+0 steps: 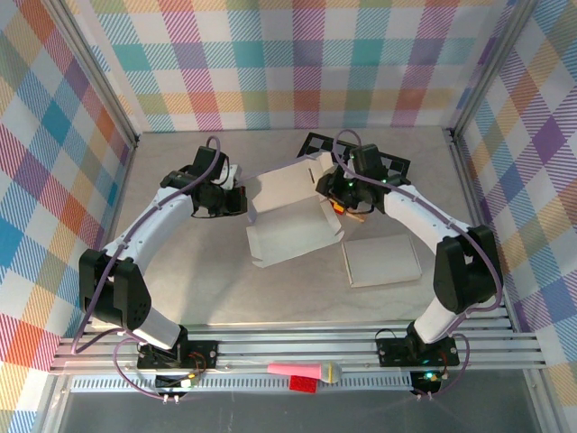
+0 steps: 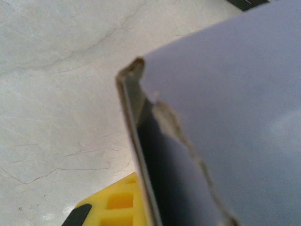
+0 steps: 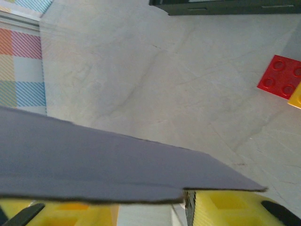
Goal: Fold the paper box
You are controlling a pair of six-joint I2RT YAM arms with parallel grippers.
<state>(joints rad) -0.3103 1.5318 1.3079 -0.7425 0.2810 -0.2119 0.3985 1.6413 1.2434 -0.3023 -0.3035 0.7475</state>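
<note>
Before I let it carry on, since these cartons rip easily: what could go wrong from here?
1. The left tool is shut on the paper box wall, whose edge already looks ragged in the left wrist view; more pull may tear it.
2. The right tool has a flap lying across its parted fingers, not between them, so it may slip off.
3. The red brick lies close by and could be knocked.

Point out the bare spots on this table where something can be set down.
Bare: the wide near strip of table between the paper box and the front rail, and the back left corner behind the left arm. Crowded: the middle around the box, and the right, with the right arm, flat sheet and black tray.
</note>
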